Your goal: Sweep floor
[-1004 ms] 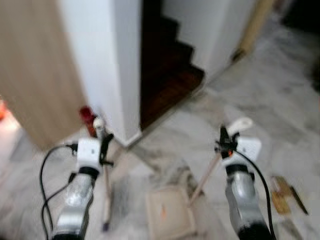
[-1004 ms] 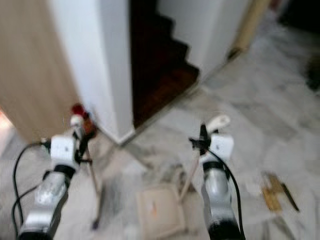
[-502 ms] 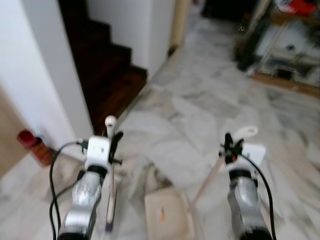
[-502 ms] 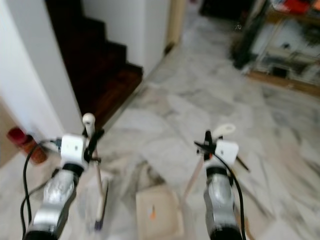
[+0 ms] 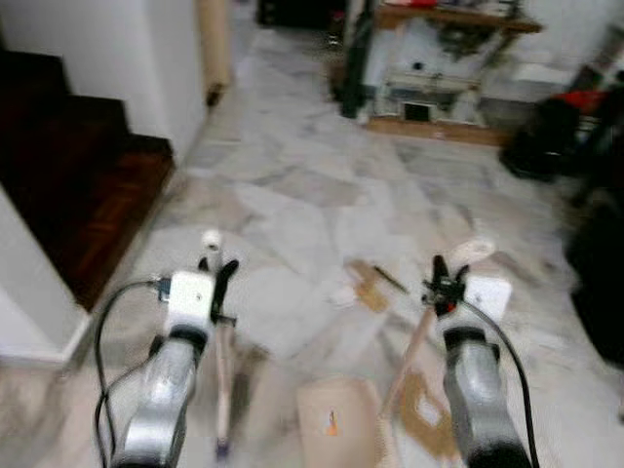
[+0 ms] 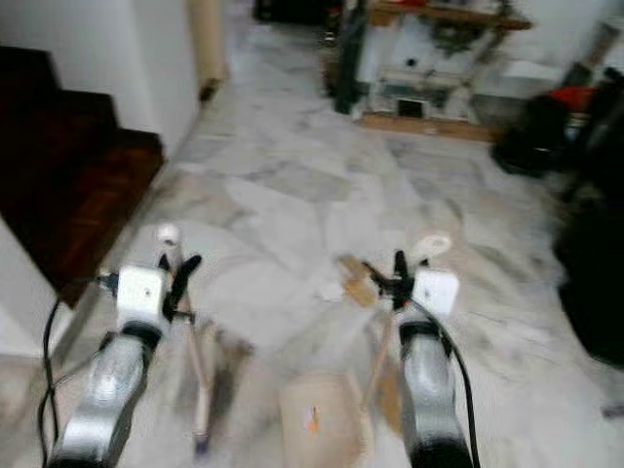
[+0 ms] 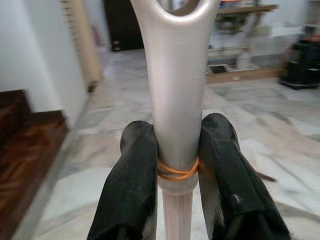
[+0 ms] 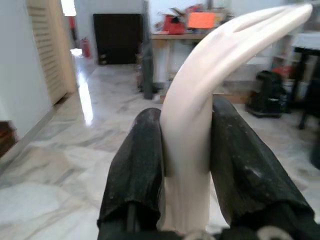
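My left gripper (image 5: pixel 219 281) is shut on the pale broom handle (image 7: pixel 177 75). An orange rubber band circles that handle between the fingers (image 7: pixel 132 170). The broom shaft (image 5: pixel 222 380) runs down to the floor at my left. My right gripper (image 5: pixel 441 285) is shut on the cream dustpan handle (image 8: pixel 197 95). Its long stick slants down to the beige dustpan (image 5: pixel 336 424), which rests on the marble floor between my arms. Brown cardboard scraps (image 5: pixel 369 285) lie on the floor just ahead, and another scrap (image 5: pixel 424 414) lies beside the dustpan.
Dark wooden stairs (image 5: pixel 73 180) and a white wall corner (image 5: pixel 24 292) stand at the left. A cluttered wooden shelf unit (image 5: pixel 439 73) stands at the back. Black bags (image 5: pixel 546 146) and a dark bulky object (image 5: pixel 600 283) line the right side.
The whole view has swung to the right: the stairs and scraps slid to the left and the shelf came into view. Both grippers kept their hold on the handles.
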You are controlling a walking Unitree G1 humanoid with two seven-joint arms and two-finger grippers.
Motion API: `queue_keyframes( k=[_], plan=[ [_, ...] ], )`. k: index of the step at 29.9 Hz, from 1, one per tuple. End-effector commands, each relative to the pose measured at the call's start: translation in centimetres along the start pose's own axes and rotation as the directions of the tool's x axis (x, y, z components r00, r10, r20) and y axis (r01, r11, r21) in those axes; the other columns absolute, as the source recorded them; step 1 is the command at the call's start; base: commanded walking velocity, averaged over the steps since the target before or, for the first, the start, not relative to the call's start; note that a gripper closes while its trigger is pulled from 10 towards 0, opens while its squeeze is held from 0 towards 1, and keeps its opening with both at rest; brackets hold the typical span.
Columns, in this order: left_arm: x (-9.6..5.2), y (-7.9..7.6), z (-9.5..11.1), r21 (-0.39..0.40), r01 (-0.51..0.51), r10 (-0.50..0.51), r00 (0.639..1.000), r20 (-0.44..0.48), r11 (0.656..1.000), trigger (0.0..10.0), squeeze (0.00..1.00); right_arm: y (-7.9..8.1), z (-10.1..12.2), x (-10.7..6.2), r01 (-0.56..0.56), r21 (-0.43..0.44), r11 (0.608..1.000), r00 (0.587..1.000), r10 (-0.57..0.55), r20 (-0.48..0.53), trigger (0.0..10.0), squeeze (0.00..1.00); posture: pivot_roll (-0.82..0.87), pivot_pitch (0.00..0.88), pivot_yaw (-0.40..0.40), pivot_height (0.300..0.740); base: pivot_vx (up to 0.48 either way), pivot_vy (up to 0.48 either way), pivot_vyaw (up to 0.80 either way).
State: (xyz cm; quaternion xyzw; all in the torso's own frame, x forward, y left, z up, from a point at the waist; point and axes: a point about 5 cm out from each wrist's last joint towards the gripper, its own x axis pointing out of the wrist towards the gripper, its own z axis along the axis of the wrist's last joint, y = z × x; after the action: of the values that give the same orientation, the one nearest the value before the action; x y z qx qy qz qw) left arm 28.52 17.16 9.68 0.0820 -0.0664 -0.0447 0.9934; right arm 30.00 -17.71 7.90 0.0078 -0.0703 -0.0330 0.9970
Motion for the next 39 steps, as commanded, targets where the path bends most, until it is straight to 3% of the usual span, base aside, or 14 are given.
queue_keyframes(
  k=[1,26,39],
  plan=[
    [0.41,-0.48,0.95,0.008,0.011,-0.012,0.999,0.05,1.0,10.0,0.0,-0.63,0.65,0.25,0.022,0.005,1.0,0.999,-0.022,0.028,10.0,0.0,0.06,0.0,-0.047,0.74,0.0,0.0,-0.8],
    [0.14,-0.5,0.75,-0.002,-0.009,0.009,0.999,0.041,1.0,10.0,0.0,-0.52,0.83,0.2,0.007,0.004,1.0,1.0,-0.007,0.029,10.0,0.0,0.06,0.0,-0.057,0.74,0.0,0.0,-0.79],
    [0.12,-0.73,0.7,-0.032,-0.005,0.006,0.999,0.032,0.999,10.0,0.0,-0.2,1.03,0.21,-0.008,0.001,1.0,0.999,0.008,0.039,10.0,0.0,0.06,0.0,-0.06,0.74,0.237,0.0,0.0]
  ],
)
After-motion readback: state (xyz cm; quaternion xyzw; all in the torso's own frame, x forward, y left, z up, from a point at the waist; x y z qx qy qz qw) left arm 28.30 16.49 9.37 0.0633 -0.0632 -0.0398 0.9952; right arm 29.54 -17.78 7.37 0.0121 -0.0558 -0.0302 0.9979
